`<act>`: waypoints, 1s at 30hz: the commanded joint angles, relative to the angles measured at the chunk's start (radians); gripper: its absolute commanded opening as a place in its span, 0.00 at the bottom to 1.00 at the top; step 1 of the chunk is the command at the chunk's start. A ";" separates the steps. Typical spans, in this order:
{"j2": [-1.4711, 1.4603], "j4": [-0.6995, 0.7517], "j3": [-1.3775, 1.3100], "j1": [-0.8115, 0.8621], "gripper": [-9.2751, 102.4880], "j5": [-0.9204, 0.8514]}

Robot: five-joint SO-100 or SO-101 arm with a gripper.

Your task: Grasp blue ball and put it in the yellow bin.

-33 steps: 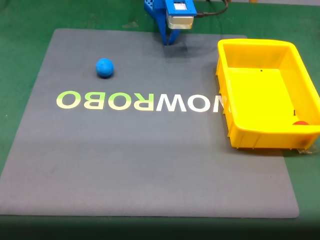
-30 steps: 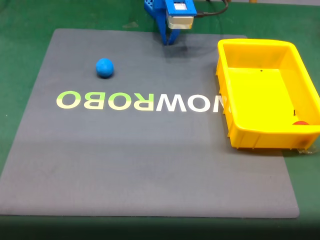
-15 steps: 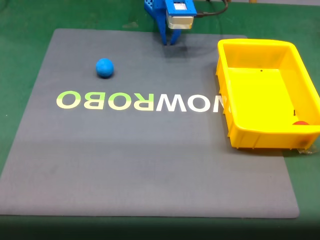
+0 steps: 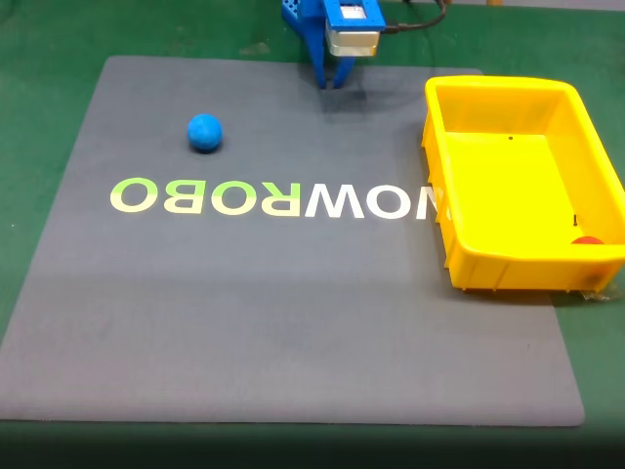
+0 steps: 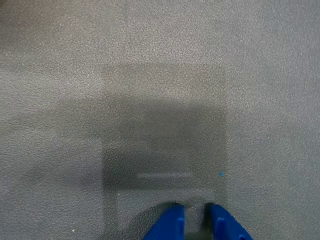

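Grey mat (image 4: 293, 313), blue ball (image 4: 204, 132) far left of yellow bin (image 4: 459, 264).

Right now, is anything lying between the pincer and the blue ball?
Nothing visible does. In the fixed view, bare grey mat separates the pincer from the blue ball; the yellow bin sits on the opposite side.
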 commanded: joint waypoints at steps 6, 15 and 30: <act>0.009 -0.063 -0.061 0.072 0.35 -0.064; -0.236 -0.281 -0.262 0.259 0.37 -0.229; -1.011 -0.581 -0.701 0.531 0.36 -0.298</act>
